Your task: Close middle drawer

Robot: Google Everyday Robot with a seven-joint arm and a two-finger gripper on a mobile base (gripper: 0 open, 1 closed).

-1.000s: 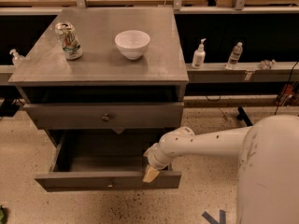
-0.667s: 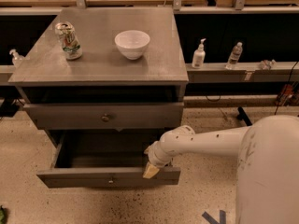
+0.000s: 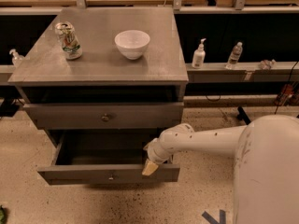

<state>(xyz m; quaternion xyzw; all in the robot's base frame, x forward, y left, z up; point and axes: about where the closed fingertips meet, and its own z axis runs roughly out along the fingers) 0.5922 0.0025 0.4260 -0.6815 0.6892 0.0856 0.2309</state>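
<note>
The middle drawer [image 3: 84, 174] is a wide grey drawer with a low flat front panel and a tiny round knob [image 3: 110, 176]. It stands pulled out from the grey cabinet, its deep box open to view and empty. My gripper [image 3: 149, 167] is at the right part of the drawer's front panel, its tan tip resting against the panel's top edge. My white arm reaches in from the right. Above it, the taller-fronted drawer [image 3: 105, 117] with a larger knob is pushed in.
On the cabinet top [image 3: 93, 64] stand a drink can [image 3: 68, 40] at the left and a white bowl [image 3: 132, 43] in the middle. Bottles [image 3: 199, 55] stand on a low shelf at the right. My white base [image 3: 268, 171] fills the lower right. The floor is speckled.
The middle drawer's front has slid a little back toward the cabinet, and my gripper has moved back with it against the panel.
</note>
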